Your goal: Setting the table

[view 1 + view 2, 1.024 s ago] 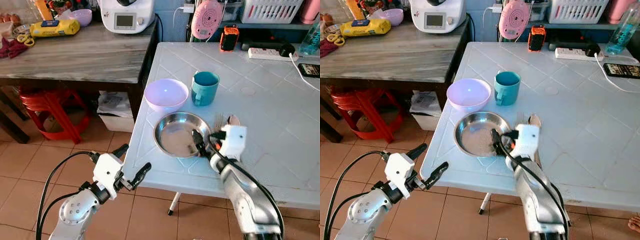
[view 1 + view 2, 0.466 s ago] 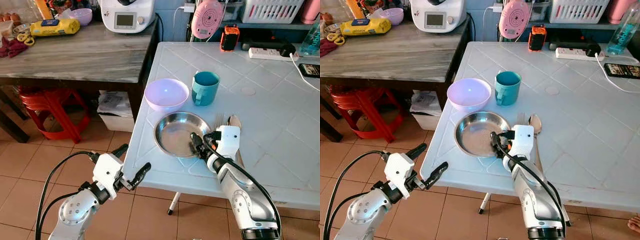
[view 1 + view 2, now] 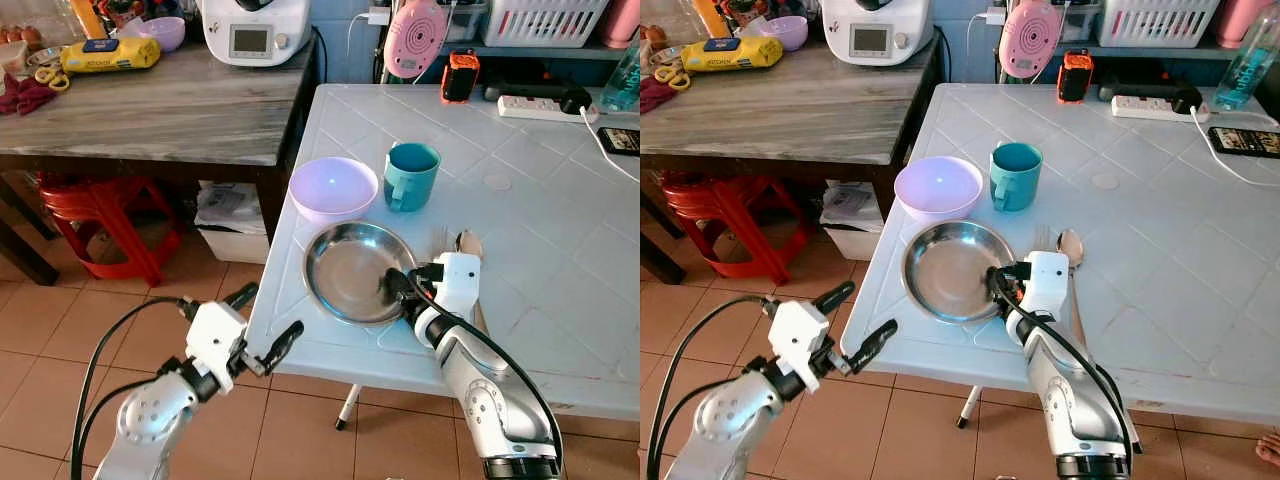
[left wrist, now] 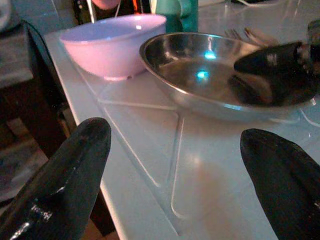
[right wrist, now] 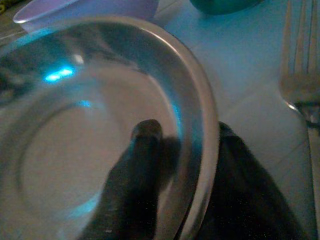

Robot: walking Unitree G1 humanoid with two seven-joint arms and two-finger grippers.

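A round steel plate (image 3: 345, 265) lies near the white table's left front corner. My right gripper (image 3: 396, 289) is shut on its near right rim; one finger (image 5: 140, 148) is inside the plate, the other under the rim (image 5: 202, 130). Behind the plate stand a pale purple bowl (image 3: 332, 186) and a teal mug (image 3: 410, 174). To the plate's right lie a fork (image 3: 438, 240) and a spoon (image 3: 468, 242). My left gripper (image 3: 267, 319) is open, held at the table's left front corner, and points at the plate (image 4: 210, 75) and bowl (image 4: 112, 42).
The white table (image 3: 560, 230) carries a power strip (image 3: 535, 104) and a phone (image 3: 618, 139) at the back, with a pink fan (image 3: 413, 38) behind it. A wooden counter (image 3: 150, 110) with an appliance stands to the left. Under it are a red stool (image 3: 95, 215) and a bin.
The steel plate has shifted a little to the left, toward the table's edge, with my right gripper holding its rim. The left arm has barely moved.
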